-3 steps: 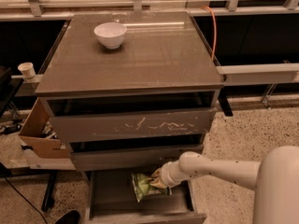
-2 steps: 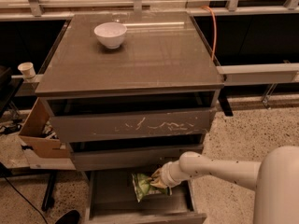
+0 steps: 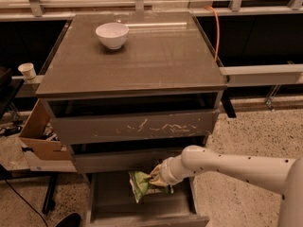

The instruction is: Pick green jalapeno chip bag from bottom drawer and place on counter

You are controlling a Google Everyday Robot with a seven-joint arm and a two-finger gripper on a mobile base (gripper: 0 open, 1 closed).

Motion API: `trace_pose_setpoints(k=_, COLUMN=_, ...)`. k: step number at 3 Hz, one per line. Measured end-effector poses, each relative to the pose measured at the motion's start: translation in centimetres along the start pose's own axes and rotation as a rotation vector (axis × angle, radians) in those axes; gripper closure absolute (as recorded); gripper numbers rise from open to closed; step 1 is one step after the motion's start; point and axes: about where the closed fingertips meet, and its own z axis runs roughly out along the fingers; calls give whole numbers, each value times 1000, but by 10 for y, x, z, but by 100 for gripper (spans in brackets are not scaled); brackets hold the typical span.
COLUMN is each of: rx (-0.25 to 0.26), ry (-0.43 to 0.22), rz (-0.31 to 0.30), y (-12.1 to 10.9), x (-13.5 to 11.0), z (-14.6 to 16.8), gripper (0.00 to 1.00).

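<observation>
The green jalapeno chip bag (image 3: 140, 185) is a crumpled green foil bag inside the open bottom drawer (image 3: 113, 203), toward its right side and slightly above the floor. My gripper (image 3: 155, 178) reaches in from the right on a white arm and grips the bag near its top middle. The counter (image 3: 156, 56) is the glossy grey-brown top of the cabinet, above and behind the drawer.
A white bowl (image 3: 112, 35) stands on the counter at the back left. The white-scratched top drawer front (image 3: 137, 126) sits above the middle drawer. An open cardboard box (image 3: 38, 136) sits left of the cabinet, with a small paper cup (image 3: 27, 71) above it.
The bag and gripper sit slightly higher in the drawer than before; otherwise the scene is the same.
</observation>
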Motion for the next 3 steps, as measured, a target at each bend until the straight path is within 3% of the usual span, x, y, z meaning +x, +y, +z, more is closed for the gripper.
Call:
trace_pose_setpoints(k=1, rx=6, ry=-3, rz=-41, y=16, x=-53, z=-61, gripper=100)
trace_pose_setpoints(k=2, rx=46, ry=19, rz=-123, y=3, x=-125, z=-134, gripper=100)
trace_pose_setpoints(k=3, rx=94, ry=61, rz=-186, y=-7, x=-154, z=-174, gripper=100)
